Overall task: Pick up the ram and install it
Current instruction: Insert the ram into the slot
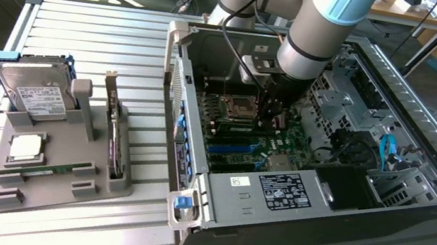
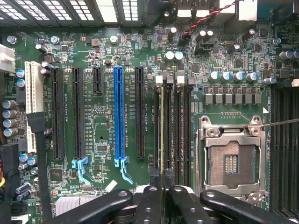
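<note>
Wrist view: your gripper [image 2: 162,186] pinches the ram [image 2: 161,135] edge-on, standing in a memory slot [image 2: 174,135] between the blue expansion slot [image 2: 119,114] and the empty processor socket [image 2: 231,161]. Exterior view: the arm reaches into the open computer case [image 1: 360,198], near its middle. Judged risk: if the stick sits off the slot's line, pressing could bend it or leave one end unseated. Slot latches and notch hide beneath the fingers [image 2: 149,200].

The open computer case [image 1: 297,171] lies on the table [image 1: 87,23], at the exterior view's right. The holder [image 1: 60,171] stands at its left, with the hard drive [image 1: 32,92] in it. The gripper [image 1: 269,121] is inside the case, over the motherboard [image 1: 254,143].
</note>
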`<control>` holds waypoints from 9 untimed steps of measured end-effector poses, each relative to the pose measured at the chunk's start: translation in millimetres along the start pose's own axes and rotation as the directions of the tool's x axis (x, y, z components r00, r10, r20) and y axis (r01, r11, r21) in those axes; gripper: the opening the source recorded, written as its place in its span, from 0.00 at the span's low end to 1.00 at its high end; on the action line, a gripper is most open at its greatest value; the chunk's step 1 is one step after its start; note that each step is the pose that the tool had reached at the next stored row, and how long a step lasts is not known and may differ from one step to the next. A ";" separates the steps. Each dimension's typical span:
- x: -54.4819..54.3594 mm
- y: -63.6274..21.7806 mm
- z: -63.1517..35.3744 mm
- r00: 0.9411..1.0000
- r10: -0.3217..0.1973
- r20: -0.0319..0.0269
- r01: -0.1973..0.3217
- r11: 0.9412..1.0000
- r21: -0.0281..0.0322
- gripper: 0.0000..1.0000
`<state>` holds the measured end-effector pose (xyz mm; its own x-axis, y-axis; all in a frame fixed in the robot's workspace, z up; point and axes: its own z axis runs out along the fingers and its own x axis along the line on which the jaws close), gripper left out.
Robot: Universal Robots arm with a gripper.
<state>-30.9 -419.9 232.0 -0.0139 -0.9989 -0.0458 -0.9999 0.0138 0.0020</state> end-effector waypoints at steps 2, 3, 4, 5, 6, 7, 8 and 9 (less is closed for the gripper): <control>-0.1 0.0 -0.5 1.000 0.000 0.001 0.000 1.000 0.000 0.12; -0.1 0.0 -1.2 1.000 0.000 0.001 0.000 1.000 0.000 0.12; -0.1 0.0 -2.0 1.000 0.000 0.000 0.000 1.000 0.000 0.12; -0.2 0.0 -2.8 1.000 0.000 0.000 0.000 1.000 0.000 0.12; -0.2 0.0 -3.2 1.000 0.000 0.000 0.000 1.000 0.000 0.12; -0.2 0.0 -3.2 1.000 0.000 0.000 0.000 1.000 0.000 0.12; -0.2 0.0 -3.2 1.000 0.000 0.000 0.000 1.000 0.000 0.12; -0.2 0.0 -3.2 1.000 0.000 0.000 0.000 1.000 0.000 0.12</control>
<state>-30.9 -419.8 235.2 -0.0137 -0.9988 -0.0462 -0.9999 0.0136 0.0019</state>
